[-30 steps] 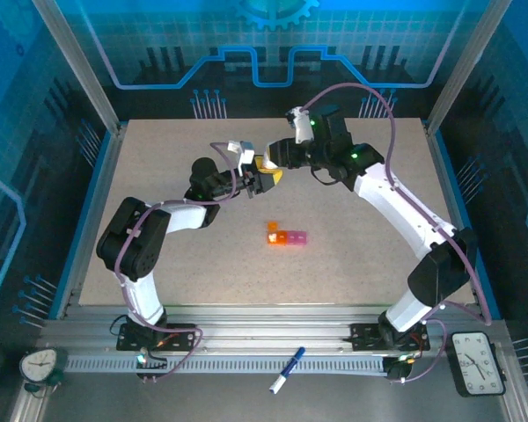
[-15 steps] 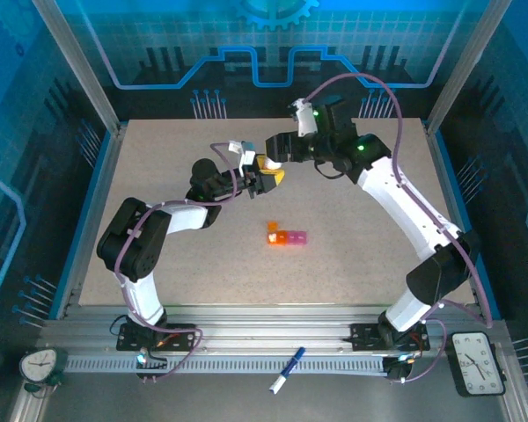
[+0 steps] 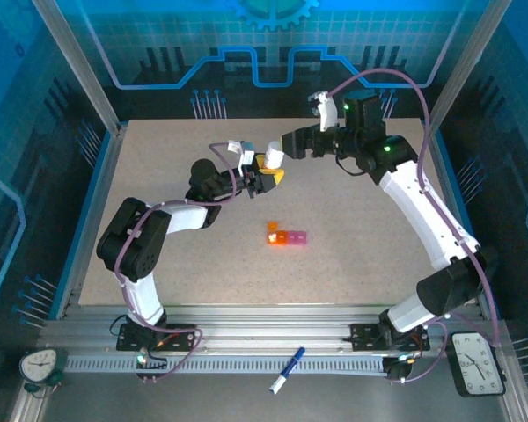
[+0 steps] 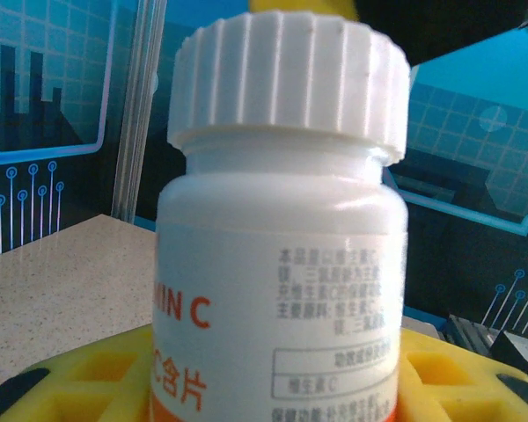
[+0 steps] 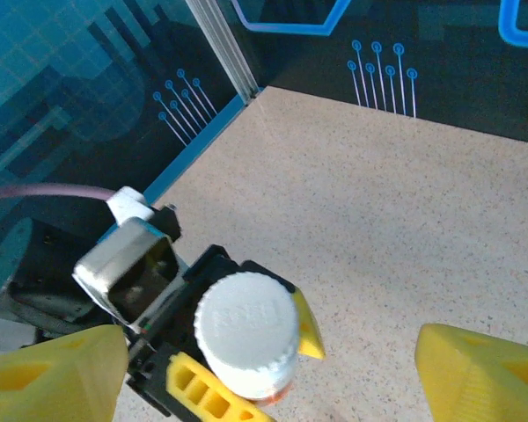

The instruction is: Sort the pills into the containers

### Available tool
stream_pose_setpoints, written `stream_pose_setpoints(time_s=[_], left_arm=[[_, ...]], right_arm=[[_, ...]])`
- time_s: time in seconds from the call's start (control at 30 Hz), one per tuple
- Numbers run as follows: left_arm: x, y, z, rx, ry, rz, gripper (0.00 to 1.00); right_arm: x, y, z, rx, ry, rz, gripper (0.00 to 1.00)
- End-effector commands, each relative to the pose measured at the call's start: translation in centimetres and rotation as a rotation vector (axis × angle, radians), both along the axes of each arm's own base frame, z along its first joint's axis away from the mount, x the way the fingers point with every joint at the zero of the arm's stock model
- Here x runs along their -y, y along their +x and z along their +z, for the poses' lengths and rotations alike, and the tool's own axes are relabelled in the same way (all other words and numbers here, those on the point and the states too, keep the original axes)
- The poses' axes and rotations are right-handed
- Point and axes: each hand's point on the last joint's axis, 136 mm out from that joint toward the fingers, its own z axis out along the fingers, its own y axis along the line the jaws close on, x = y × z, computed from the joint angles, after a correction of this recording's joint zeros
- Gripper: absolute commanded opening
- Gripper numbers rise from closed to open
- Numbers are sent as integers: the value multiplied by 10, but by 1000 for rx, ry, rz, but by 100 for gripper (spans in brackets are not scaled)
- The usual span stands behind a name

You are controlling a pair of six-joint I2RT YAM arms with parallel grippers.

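Observation:
A white pill bottle [image 3: 272, 160] with a ribbed white cap and an orange base stands upright between the yellow fingers of my left gripper [image 3: 267, 175], which is shut on it. The left wrist view has the bottle [image 4: 282, 264] close up, yellow fingers [image 4: 62, 382] on either side. My right gripper [image 3: 292, 143] hangs open just right of and behind the cap, not touching it. From the right wrist the cap [image 5: 246, 327] sits below, with the right fingertips [image 5: 488, 374] spread wide. The containers [image 3: 286, 236], an orange and pink strip, lie mid-table. No pills are in sight.
Blue walls and aluminium posts [image 3: 114, 132] fence the speckled table [image 3: 352, 264] at the back and sides. A pen [image 3: 286, 369] and two clocks [image 3: 477, 361] lie on the near rail, off the table.
My right gripper has opened, let go of the bottle's cap and drawn back to the right. The left gripper and bottle have not moved; the cap stays on.

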Motion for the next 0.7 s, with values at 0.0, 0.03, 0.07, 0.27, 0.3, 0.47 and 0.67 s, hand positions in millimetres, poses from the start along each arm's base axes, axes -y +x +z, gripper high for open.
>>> stream_pose_setpoints(time_s=[0.0, 0.03, 0.07, 0.27, 0.3, 0.47, 0.67], left_arm=[[1, -11, 26, 95, -26, -31, 0], [1, -10, 26, 94, -26, -30, 0], [1, -10, 26, 95, -26, -30, 0], [1, -11, 26, 96, -26, -31, 0], [2, -11, 26, 96, -26, -32, 0], [1, -11, 27, 96, -27, -31, 0], [2, -11, 26, 95, -26, -31, 0]], right_arm=[[-13, -2, -8, 4, 21, 98, 86], [-16, -1, -10, -2, 25, 107, 86], [-17, -2, -11, -7, 32, 119, 85], [-24, 1, -19, -43, 49, 145, 82], [-25, 1, -22, -51, 49, 146, 82], [-30, 2, -28, -69, 49, 157, 79], [-32, 1, -31, -78, 50, 159, 75]])
